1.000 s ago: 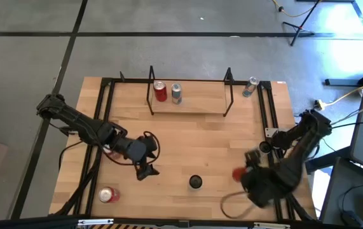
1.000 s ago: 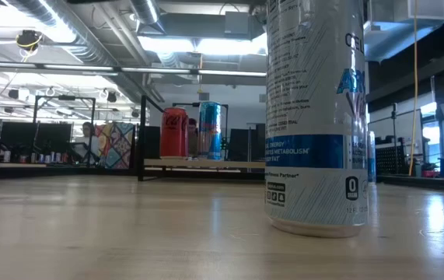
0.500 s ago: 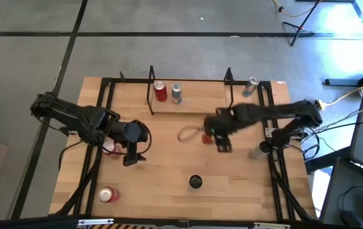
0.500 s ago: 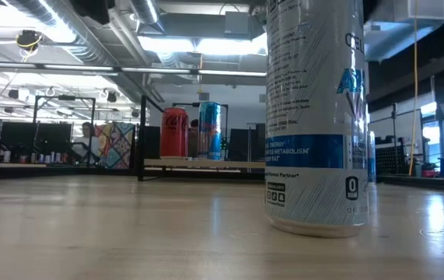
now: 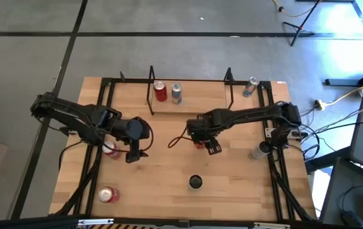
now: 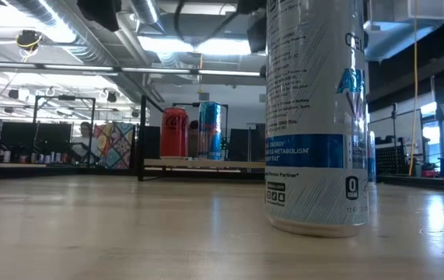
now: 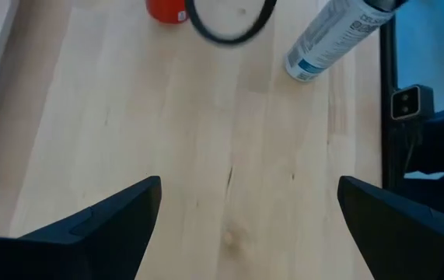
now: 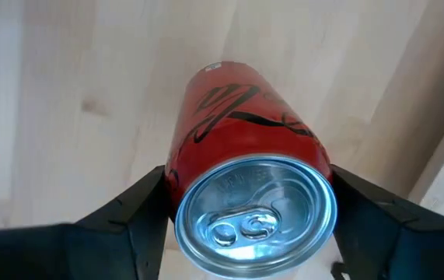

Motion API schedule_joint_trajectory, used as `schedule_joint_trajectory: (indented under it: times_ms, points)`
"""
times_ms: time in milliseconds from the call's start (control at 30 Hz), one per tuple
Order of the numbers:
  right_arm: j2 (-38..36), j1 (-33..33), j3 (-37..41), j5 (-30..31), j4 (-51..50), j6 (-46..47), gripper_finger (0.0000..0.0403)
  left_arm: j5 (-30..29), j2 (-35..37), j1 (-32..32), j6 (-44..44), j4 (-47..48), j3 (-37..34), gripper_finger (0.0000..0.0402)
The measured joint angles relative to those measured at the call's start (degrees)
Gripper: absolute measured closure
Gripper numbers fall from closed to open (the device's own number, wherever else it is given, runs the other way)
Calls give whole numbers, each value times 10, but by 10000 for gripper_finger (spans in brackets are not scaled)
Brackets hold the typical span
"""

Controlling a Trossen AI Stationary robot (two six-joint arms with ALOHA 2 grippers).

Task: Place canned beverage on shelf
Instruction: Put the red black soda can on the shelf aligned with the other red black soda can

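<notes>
My right gripper point(image 5: 201, 144) hangs over the middle of the table, shut on an upright red can point(image 8: 241, 124) whose silver top faces the wrist camera. The shelf point(image 5: 200, 102) stands at the far edge, with a red can point(image 5: 160, 92) and a blue-and-silver can point(image 5: 176, 93) upright on its wood floor; the low view shows them too, the red can point(image 6: 174, 132) on the left. My left gripper point(image 5: 133, 154) hovers open over the left-middle of the table, nothing between its fingers point(image 7: 113, 222). My right gripper pinches the red can between its two fingers, one on each side of the can's upper wall point(image 8: 176, 175) just under the top rim. The fingers come from above, pointing down. The can stays upright below them and looks clear of the table.
A tall white-and-blue can point(image 5: 196, 182) stands near the front middle and fills the low view point(image 6: 315, 117). A red can point(image 5: 109, 194) stands at the near left, another red one point(image 5: 110, 149) under my left arm. Silver cans point(image 5: 259, 151) point(image 5: 251, 86) sit by the right rail.
My right gripper has swung from the near right corner toward the table's middle and far side, carrying the red can upright and sinking a little. My left gripper has drawn back toward the left and far side and rolled about its own axis, staying open.
</notes>
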State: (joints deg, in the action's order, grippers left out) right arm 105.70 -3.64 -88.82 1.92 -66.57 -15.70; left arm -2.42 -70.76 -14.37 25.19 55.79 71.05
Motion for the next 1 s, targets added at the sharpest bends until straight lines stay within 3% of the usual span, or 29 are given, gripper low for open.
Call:
schedule_joint_trajectory:
  times_ms: [233, 433, 500, 633, 733, 867, 1000]
  points:
    - [22, -1, -2, 1, 16, -9, 132, -1, 0, 0, 0, -17, 0, 23]
    - [29, -1, -12, 0, 32, -9, 29, -1, 0, 0, 1, -28, 0, 23]
    - [27, -1, -32, 0, 34, 4, 15, -1, 0, 0, -2, -34, 0, 23]
    - [20, -1, -83, -2, -29, 35, 34, -22, -5, 0, -3, -38, 0, 23]
    - [-17, -1, -87, -46, -68, 67, 50, -44, -13, 0, -3, -54, 0, 23]
    - [-101, -5, -26, -104, -46, 120, 60, -42, -38, 15, -14, -93, 0, 23]
    - [-200, -28, 90, -76, 32, 199, 61, -38, -75, 46, -17, -126, 0, 23]
